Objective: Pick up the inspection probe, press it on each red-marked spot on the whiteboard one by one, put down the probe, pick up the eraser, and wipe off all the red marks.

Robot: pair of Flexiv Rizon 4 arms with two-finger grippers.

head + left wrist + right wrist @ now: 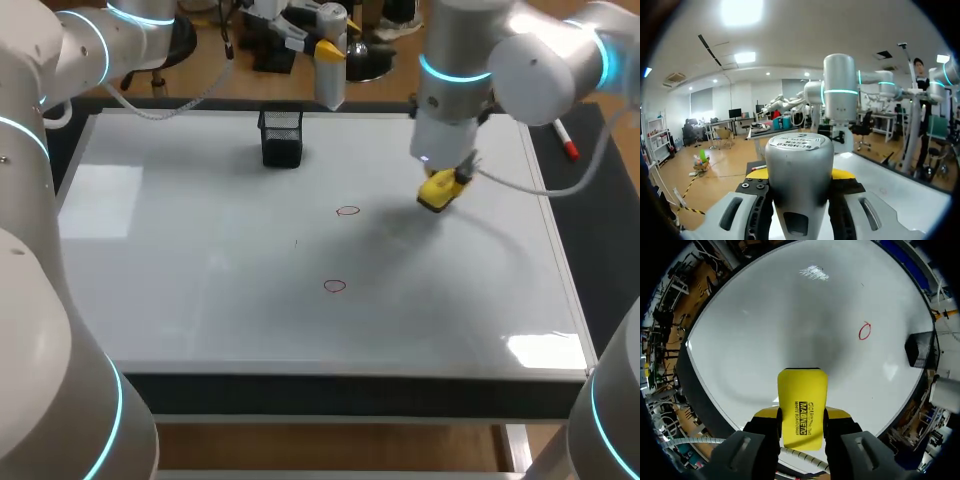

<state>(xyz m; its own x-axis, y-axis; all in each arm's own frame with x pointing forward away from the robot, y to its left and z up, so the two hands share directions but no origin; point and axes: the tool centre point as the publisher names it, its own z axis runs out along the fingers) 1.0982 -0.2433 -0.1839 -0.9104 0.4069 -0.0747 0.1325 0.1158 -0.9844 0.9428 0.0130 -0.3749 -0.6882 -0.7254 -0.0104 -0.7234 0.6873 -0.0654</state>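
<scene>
R end effector (801,416) clamped on yellow eraser (802,395), over far-right part of whiteboard (200,280) on the desk. Prob. just off the surface; contact unclear. Far red mark (347,211) sits near eraser, near red mark (334,286) closer to front edge. L end effector (800,175) closed around silver probe (799,150), up by board's far edge, near black mesh holder (282,138).

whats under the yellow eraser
Bare whiteboard shows around the eraser in the right tool; the patch directly under it is hidden. Both red circles lie clear of it.
</scene>
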